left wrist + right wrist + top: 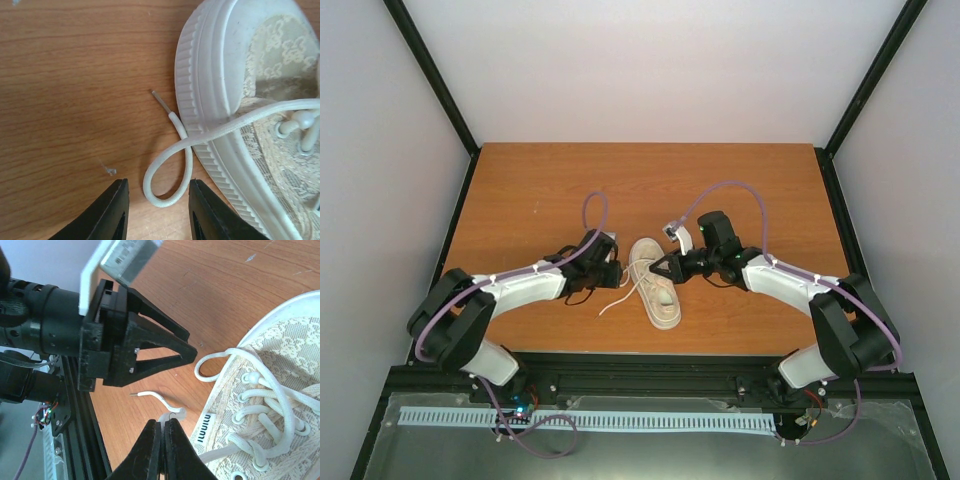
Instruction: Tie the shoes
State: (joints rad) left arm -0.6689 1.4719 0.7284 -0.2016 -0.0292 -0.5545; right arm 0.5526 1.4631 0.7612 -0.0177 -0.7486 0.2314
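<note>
The sneaker [657, 292] lies on the desk [540, 190] between the two arms, near the front edge, toe towards the back. Its laces [272, 390] run through the eyelets and trail off the side facing my left arm.

My left fingers [112, 212] stand moderately apart, low over the wood, holding nothing. A loop of lace [189, 165] lies flat between them without touching either. The tip of that lace [161, 100] points away across the desk, just beside the ribbed sole [192, 75].

My right fingers [152, 450] are pressed together. A loose lace end [150, 395] curls right up to their tips, but I cannot tell whether it is pinched or only lying against them. The left arm's black fingers fill the middle of that view, close to the shoe's side.

A small pale speck [111, 171] sits on the wood near the left fingers. Purple cables [730, 190] arch over both arms. The heel is cut off in both wrist views.
</note>
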